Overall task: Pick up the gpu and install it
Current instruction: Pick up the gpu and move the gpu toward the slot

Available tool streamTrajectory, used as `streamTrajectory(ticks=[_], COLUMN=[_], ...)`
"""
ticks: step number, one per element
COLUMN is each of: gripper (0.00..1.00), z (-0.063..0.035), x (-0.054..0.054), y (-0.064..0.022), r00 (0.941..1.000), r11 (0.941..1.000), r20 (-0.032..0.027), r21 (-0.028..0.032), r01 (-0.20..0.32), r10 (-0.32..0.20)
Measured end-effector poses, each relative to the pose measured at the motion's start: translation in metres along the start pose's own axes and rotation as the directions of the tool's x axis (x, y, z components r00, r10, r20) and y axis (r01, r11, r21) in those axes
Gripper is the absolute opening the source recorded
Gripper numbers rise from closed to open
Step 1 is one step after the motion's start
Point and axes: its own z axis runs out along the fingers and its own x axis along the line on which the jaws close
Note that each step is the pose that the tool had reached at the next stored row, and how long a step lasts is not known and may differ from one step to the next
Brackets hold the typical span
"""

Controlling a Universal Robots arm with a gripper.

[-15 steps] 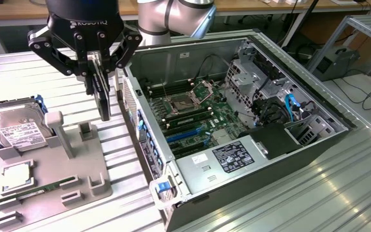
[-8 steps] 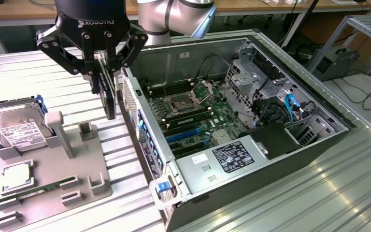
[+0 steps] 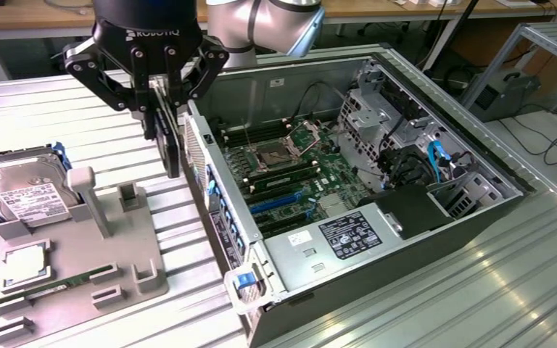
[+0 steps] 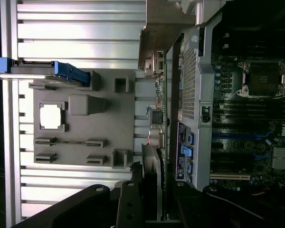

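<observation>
My gripper (image 3: 165, 101) is shut on the gpu (image 3: 171, 148), which hangs edge-on and upright below the fingers. It hovers over the gap between the grey fixture tray (image 3: 75, 279) and the rear wall of the open computer case (image 3: 223, 217). In the wrist view the gpu (image 4: 160, 111) appears as a thin green edge with its metal end bracket (image 4: 156, 35) at the far end, just outside the case wall (image 4: 194, 95). My gripper (image 4: 156, 202) clamps it from both sides. The motherboard (image 3: 293, 185) with its blue expansion slots (image 3: 276, 201) lies inside the case.
On the fixture tray sit a silver hard drive (image 3: 25, 194), a processor chip (image 3: 25, 261) and a narrow memory stick (image 3: 56, 285). Everything rests on a ribbed aluminium table (image 3: 472, 290). Cables and a drive cage (image 3: 423, 163) crowd the case at the exterior view's right.
</observation>
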Motion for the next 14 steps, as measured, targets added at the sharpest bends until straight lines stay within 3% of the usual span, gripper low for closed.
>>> streamTrajectory(ticks=[14], gripper=[0.28], z=[-0.0004], x=[-0.013], y=[-0.0003], r00=[1.0000], r11=[1.0000], r20=[0.0000], r21=[0.0000], r01=[0.000], r10=[0.000])
